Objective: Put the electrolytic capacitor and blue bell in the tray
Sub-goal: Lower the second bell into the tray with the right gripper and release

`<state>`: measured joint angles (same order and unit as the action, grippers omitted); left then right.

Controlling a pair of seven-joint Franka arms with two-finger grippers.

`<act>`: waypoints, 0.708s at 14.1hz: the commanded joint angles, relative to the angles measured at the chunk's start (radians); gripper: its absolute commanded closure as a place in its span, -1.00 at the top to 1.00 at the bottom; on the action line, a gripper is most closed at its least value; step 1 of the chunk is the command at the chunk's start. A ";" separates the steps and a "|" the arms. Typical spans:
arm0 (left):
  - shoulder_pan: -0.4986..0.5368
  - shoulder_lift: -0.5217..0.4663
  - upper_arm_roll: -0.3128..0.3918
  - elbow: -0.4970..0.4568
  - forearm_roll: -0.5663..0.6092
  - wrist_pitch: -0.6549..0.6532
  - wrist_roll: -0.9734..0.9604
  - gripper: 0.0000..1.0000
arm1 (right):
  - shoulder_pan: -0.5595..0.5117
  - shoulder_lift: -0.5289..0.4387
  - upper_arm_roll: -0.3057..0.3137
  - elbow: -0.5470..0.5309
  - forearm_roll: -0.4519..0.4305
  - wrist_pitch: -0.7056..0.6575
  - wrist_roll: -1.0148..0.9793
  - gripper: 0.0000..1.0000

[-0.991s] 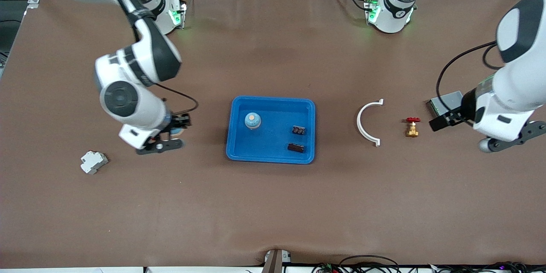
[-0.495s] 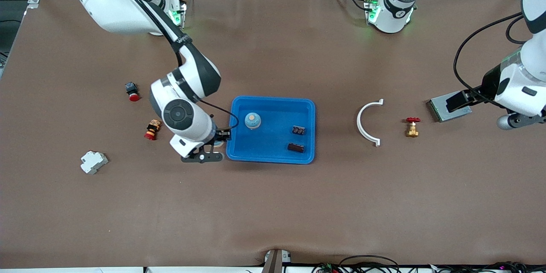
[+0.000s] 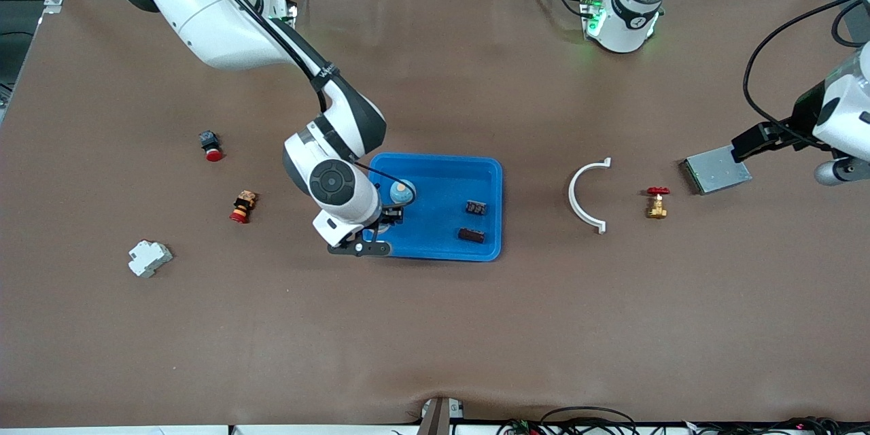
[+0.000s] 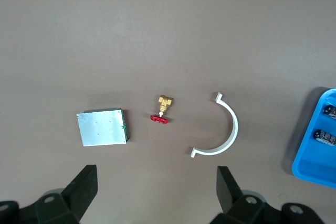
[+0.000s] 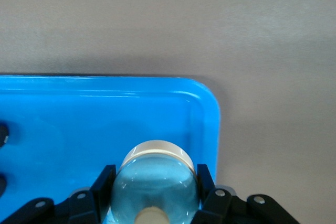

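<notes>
Carried in from beside the tray (image 3: 486, 170), a blue bell (image 5: 155, 182), pinched by the right gripper (image 3: 380, 224), hung over it near another bell (image 3: 402, 192) and two capacitors (image 3: 476, 207), unreleased; the left gripper (image 4: 157, 192) waited, spread.

The right arm reaches from its base down over the desk, its forearm slanting toward the blue tray (image 3: 482, 170) and its wrist bent so the right hand (image 3: 385, 221) points downward over the tray's corner at the right arm's end. Its two fingers (image 5: 103, 184) are clamped on a blue bell (image 5: 155, 179), one on each flank of the dome. The left arm waits, drawn up at its own end of the desk, with the left hand (image 4: 157, 195) hanging high above the desk surface, well away from the tray, its fingers (image 4: 84, 187) spread wide apart and holding nothing.
</notes>
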<state>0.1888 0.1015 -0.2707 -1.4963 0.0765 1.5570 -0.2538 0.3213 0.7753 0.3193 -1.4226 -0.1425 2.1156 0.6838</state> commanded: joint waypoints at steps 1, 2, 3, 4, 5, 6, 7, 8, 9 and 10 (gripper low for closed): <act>0.014 -0.034 -0.009 -0.027 -0.021 -0.006 0.022 1.00 | 0.028 0.044 -0.009 0.039 0.005 0.023 0.026 -0.93; 0.014 -0.034 -0.009 -0.025 -0.021 -0.006 0.022 1.00 | 0.030 0.051 -0.008 0.039 0.006 0.023 0.028 -0.93; 0.014 -0.034 -0.009 -0.024 -0.021 -0.008 0.022 1.00 | 0.039 0.059 -0.009 0.039 0.005 0.023 0.028 -0.93; 0.014 -0.034 -0.009 -0.022 -0.021 -0.006 0.022 1.00 | 0.042 0.065 -0.009 0.039 0.004 0.023 0.028 -0.93; 0.014 -0.031 -0.009 -0.018 -0.021 -0.005 0.022 1.00 | 0.044 0.073 -0.009 0.039 0.006 0.026 0.028 -0.92; 0.014 -0.029 -0.009 -0.015 -0.021 -0.003 0.022 1.00 | 0.048 0.079 -0.009 0.039 0.006 0.032 0.028 -0.92; 0.014 -0.029 -0.005 -0.007 -0.029 0.000 0.022 1.00 | 0.054 0.084 -0.009 0.039 0.005 0.040 0.028 -0.93; 0.015 -0.026 -0.001 0.001 -0.056 0.003 0.022 1.00 | 0.055 0.090 -0.009 0.039 0.004 0.046 0.028 -0.92; 0.015 -0.026 0.002 0.005 -0.070 0.003 0.022 1.00 | 0.053 0.097 -0.011 0.039 0.004 0.053 0.028 -0.92; 0.015 -0.026 0.002 0.005 -0.067 0.003 0.024 1.00 | 0.053 0.099 -0.013 0.039 0.003 0.064 0.022 -0.92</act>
<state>0.1925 0.0960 -0.2702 -1.4887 0.0365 1.5589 -0.2525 0.3622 0.8514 0.3176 -1.4187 -0.1426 2.1725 0.6972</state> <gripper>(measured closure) 0.000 0.330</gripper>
